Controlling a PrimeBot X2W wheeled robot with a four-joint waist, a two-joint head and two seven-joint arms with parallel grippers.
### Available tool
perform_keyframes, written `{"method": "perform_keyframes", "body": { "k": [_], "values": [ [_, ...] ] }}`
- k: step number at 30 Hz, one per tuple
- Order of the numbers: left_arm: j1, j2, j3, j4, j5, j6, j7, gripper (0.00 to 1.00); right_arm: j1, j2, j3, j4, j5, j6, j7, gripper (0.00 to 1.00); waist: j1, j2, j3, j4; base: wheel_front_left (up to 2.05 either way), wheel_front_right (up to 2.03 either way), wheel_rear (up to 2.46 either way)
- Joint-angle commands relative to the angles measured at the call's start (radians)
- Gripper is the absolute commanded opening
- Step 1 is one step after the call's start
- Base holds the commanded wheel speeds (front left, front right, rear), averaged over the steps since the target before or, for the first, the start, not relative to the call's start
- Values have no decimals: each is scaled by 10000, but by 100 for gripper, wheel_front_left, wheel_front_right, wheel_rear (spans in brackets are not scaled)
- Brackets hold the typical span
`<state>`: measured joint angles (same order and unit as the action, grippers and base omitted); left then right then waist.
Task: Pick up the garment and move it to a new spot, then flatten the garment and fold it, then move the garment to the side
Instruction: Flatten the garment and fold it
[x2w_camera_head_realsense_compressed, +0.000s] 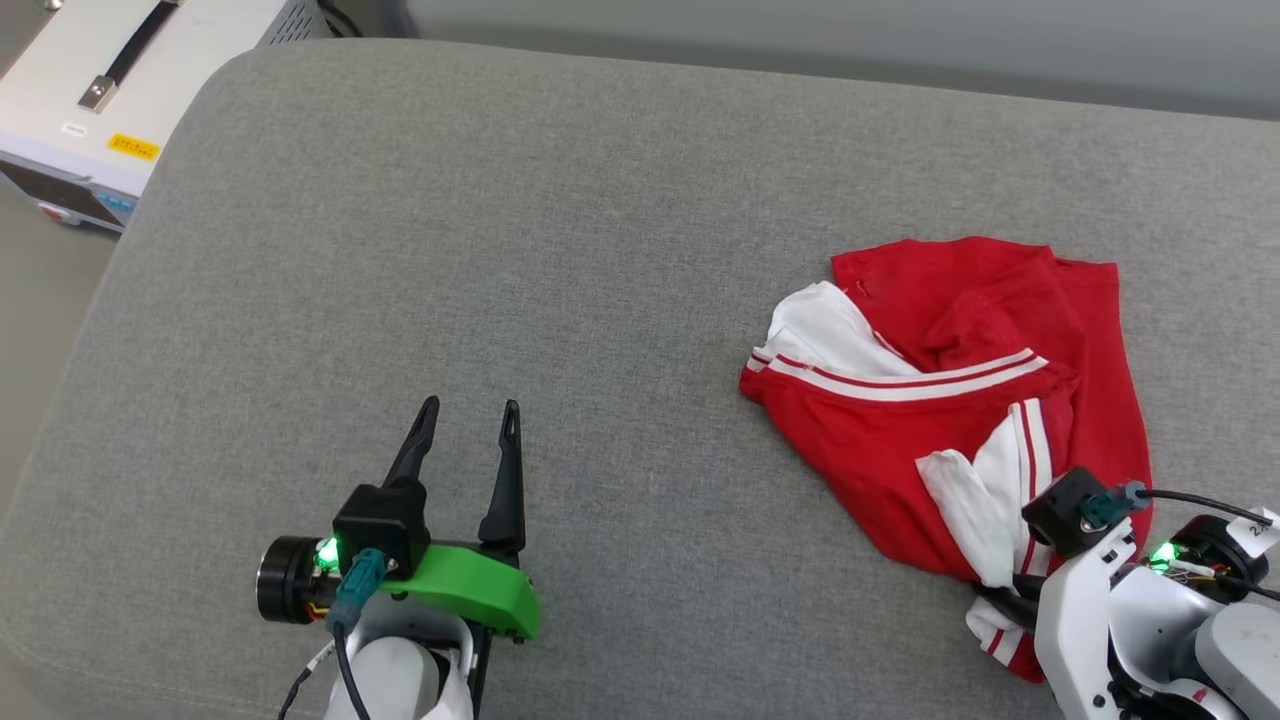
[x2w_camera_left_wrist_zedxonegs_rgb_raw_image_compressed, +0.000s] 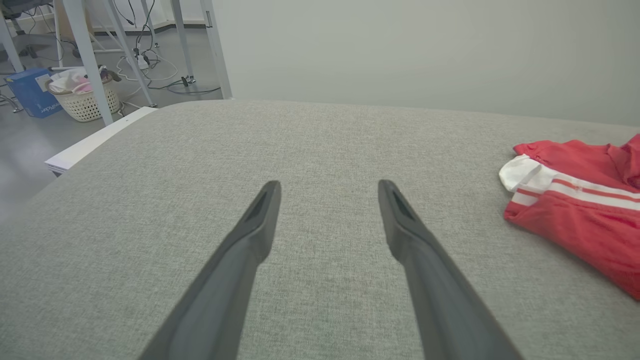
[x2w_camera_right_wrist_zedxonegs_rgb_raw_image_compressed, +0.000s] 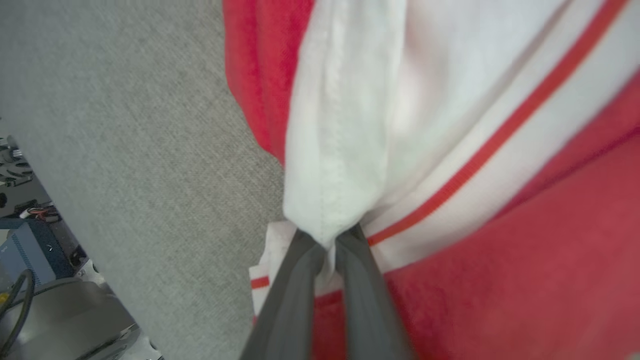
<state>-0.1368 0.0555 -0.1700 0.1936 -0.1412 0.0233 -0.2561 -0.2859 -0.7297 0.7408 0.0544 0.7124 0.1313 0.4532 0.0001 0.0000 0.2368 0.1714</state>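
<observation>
Right pincer (x2w_camera_right_wrist_zedxonegs_rgb_raw_image_compressed: 327, 239) is clenched on a bunched fold of white sleeve cloth of the red jersey T-shirt (x2w_camera_head_realsense_compressed: 900, 430), which has white short sleeves and red-and-white striped trim. The shirt lies crumpled on the right side of the grey woven-fabric cushion (x2w_camera_head_realsense_compressed: 600, 200), its near corner close to the cushion's front edge beside the right arm. Left pincer (x2w_camera_head_realsense_compressed: 471, 408) is released, fingers spread over bare cushion, well apart from the shirt.

The jersey looks light, soft and limp, so I judge it will sag and trail from a single pinch. A sleeve alone may stretch, and a hold at the hem or a shoulder seam would likely carry it more evenly.

Open room lies across the middle and left of the cushion. The rounded left corner drops off toward a white equipment case (x2w_camera_head_realsense_compressed: 100, 90). Cloth dragged past the front edge could slide off.
</observation>
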Motion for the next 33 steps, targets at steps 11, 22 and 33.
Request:
{"method": "perform_keyframes", "body": {
  "k": [11,22,33],
  "values": [
    [336,-52,71,40,26,82,-57,100,1474,438,-2727,-1093,1123,-6,-1940,0,-1,0,-837,-756,0,0,0],
    [371,-53,13,138,13,45,-57,100,2870,1392,-6297,185,2032,-6,-3665,0,-1,0,-791,-901,0,0,0],
    [331,-53,-23,319,17,33,-57,100,2654,2322,-8436,4903,2567,-6,-5218,0,-1,0,-692,-733,0,0,0]
  ]
}}
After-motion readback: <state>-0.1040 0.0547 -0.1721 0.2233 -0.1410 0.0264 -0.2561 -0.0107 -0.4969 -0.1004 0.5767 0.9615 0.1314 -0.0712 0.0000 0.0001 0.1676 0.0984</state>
